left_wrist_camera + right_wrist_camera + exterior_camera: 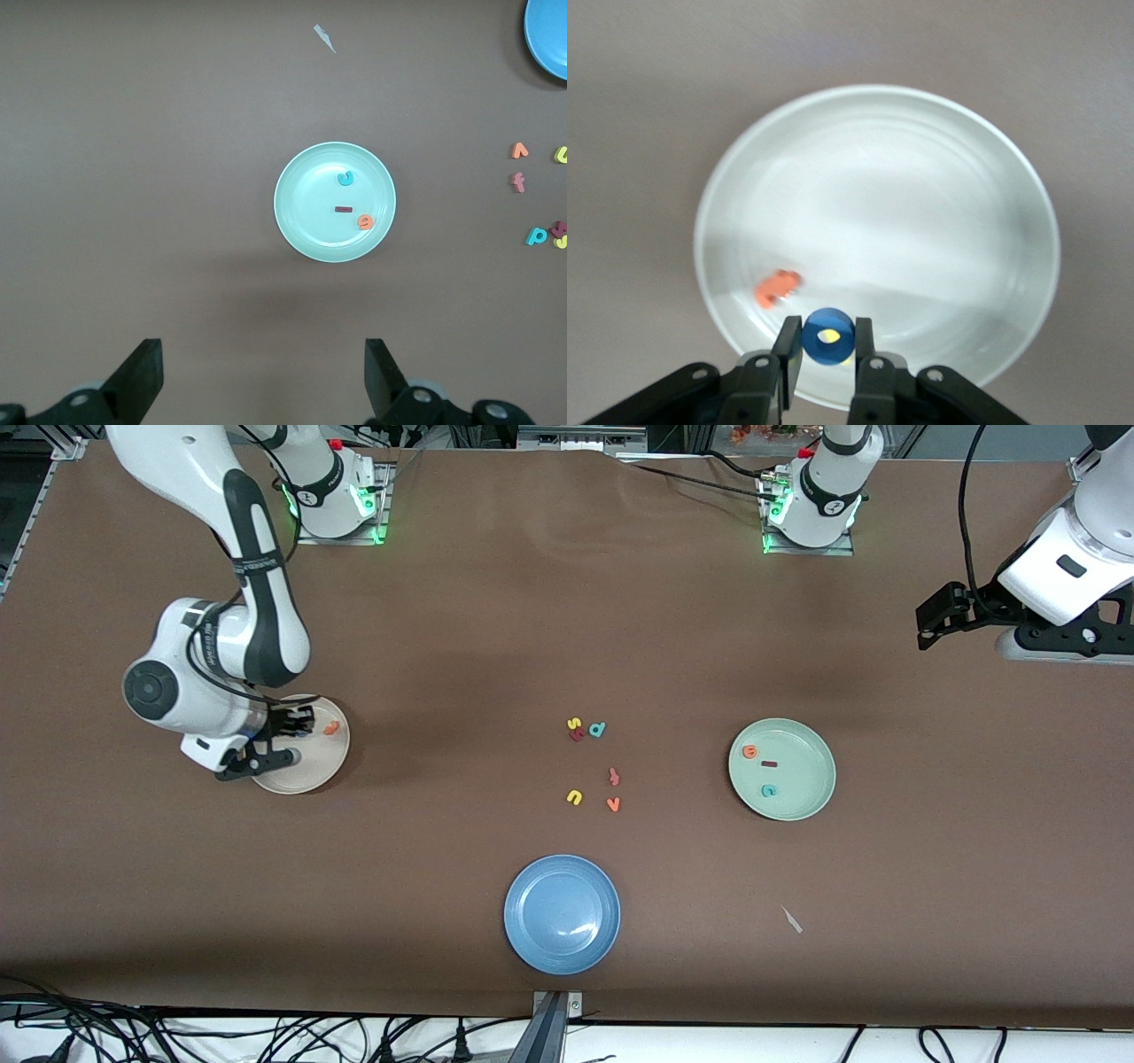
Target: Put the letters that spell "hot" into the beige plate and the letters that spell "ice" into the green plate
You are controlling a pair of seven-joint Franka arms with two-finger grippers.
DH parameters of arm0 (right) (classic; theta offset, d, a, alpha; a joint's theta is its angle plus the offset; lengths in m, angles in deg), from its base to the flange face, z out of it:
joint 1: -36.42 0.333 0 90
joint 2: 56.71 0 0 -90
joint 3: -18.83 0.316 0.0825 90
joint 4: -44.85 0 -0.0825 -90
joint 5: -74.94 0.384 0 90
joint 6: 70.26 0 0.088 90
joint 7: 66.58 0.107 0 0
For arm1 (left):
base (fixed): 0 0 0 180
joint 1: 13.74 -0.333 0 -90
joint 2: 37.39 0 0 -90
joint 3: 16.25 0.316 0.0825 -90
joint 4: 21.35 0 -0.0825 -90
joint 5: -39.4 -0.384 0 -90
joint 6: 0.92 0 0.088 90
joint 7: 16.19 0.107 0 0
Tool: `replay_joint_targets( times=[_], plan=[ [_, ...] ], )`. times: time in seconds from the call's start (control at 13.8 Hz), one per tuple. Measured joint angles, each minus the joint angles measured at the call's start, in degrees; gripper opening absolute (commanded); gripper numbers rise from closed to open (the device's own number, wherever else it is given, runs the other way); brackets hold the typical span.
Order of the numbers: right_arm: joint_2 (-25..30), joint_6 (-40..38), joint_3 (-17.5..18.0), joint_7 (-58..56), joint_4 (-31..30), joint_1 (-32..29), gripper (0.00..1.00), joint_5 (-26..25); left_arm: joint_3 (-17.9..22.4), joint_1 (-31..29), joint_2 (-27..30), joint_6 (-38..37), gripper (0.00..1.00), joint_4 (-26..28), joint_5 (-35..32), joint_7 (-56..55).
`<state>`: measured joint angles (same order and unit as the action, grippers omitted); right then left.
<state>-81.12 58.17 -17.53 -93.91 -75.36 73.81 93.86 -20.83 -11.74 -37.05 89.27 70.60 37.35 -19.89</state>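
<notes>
Right wrist view: the right tool (pixel 827 347) hangs over the beige plate (pixel 921 159), pinching the blue o (pixel 827 336); an orange t (pixel 778 287) lies in that plate. The left tool (pixel 259 376) waits, jaws wide and empty, above the bench; the green plate (pixel 802 802) holds e, i, c.

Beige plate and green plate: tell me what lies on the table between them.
In the front view, six loose foam letters lie between the beige plate and the green plate; the table is otherwise bare there.
</notes>
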Motion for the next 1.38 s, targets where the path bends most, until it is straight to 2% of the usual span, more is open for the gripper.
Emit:
replay_joint_targets(
  times=[0.36, 0.87, 0.94, 1.09, 1.16, 1.23, 1.38],
  plan=[
    [0.15, 0.85, -0.11, 2.05, 0.34, 0.29, 1.0, 0.61, 0.0, 0.0, 0.0, -0.02, 1.0, 0.0, 0.0, 0.0],
    [-0.03, -14.85, 0.34, 17.3, 12.45, 2.22, 1.0, 0.47, 0.0, 0.0, -0.01, -0.03, 1.0, 0.0, 0.0, 0.0],
    [-0.14, -16.26, 0.35, 18.25, 13.61, 2.75, 1.0, -0.15, 0.0, 0.0, -0.01, -0.04, 1.0, 0.0, 0.0, 0.0],
    [-0.12, -19.2, 0.6, 20.76, 16.18, 3.09, 1.0, -4.57, 0.0, 0.0, -0.02, -0.04, 1.0, 0.0, 0.0, 0.0],
    [0.13, -21.73, 1.66, 22.71, 18.12, 2.17, 1.0, -7.04, 0.0, 0.0, -0.02, -0.04, 1.0, 0.0, 0.01, 0.0],
    [0.8, -24.32, 4.84, 24.31, 20.16, -0.61, 1.0, -9.76, 0.0, -0.01, -0.02, -0.04, 1.0, 0.0, 0.01, 0.0],
    [4.03, -27.7, 17.83, 26.82, 22.82, -12.3, 1.0, -17.24, 0.01, -0.02, -0.02, -0.04, 1.0, 0.0, 0.01, 0.0]
  ],
)
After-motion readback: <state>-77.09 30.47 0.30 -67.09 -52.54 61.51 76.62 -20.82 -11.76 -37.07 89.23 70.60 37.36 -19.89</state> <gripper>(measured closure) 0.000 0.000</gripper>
